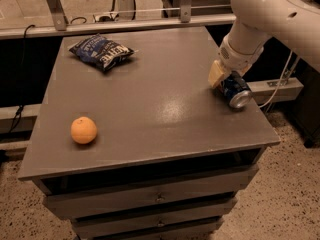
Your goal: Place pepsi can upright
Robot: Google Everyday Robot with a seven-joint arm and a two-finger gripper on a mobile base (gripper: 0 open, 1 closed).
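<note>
An orange (83,130) is sitting near the front-left of the grey drawer table (150,109). A crinkled dark-blue chip bag (102,51) is lying at the back-left, well apart. What looks like a cable (23,69) is hanging beside the table's left edge.

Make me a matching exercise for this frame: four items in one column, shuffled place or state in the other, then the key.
Items:
1. pepsi can
2. orange
3. chip bag
4. gripper

Place or state:
A. front-left of the table
B. back-left, lying flat
C. on its side near the right edge, silver end facing front-right
D. down at the lying can's far end, arm coming in from the upper right

Pairs: 1-C, 2-A, 3-B, 4-D
</note>
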